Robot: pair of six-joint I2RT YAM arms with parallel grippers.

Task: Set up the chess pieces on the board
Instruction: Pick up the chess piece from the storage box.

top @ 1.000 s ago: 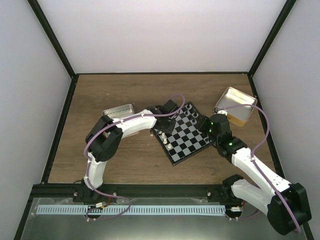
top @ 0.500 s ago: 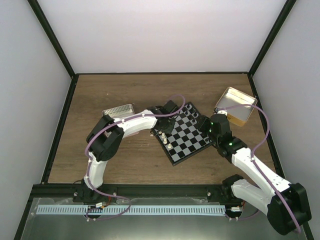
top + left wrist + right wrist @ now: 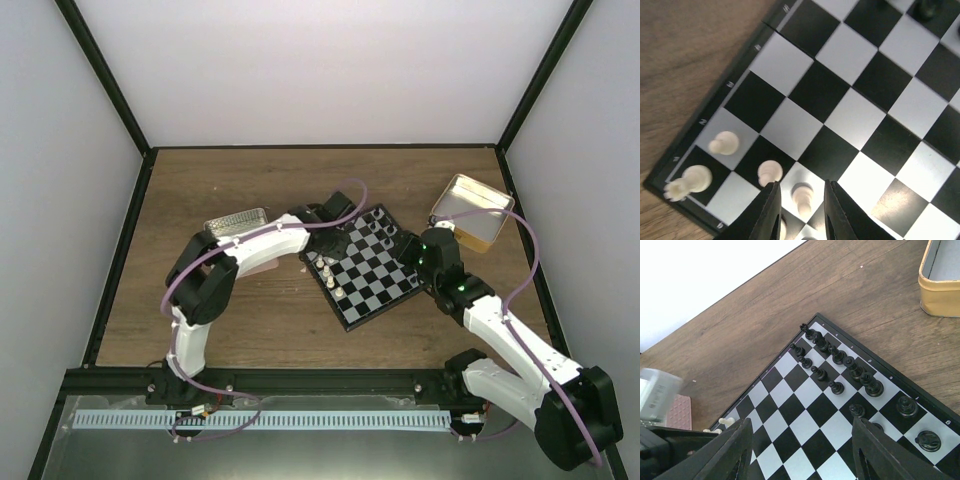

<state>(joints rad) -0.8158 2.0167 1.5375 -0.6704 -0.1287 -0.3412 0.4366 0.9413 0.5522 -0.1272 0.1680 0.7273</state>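
When backing off white pawn [image 3: 802,197] on chessboard [image 3: 850,65], lift left gripper [image 3: 801,187] straight up with jaws slightly parted around it, clear of neighbouring pawn [image 3: 770,172]; with right gripper [image 3: 801,440] spread, empty.

Left end effector [image 3: 801,186] has cracked open. Its fingers [image 3: 771,212] were pinched shut a second ago and now stand parted, with a cream-white pawn [image 3: 803,199] free between them on the board [image 3: 378,287], near the board's left corner. Left arm [image 3: 250,245] has swung: elbow [image 3: 198,275] has shifted further out from the board, and the wrist has pulled back toward the board's far-left edge. That uncovers more of the white row along that edge, with one more piece [image 3: 311,258] showing than before.
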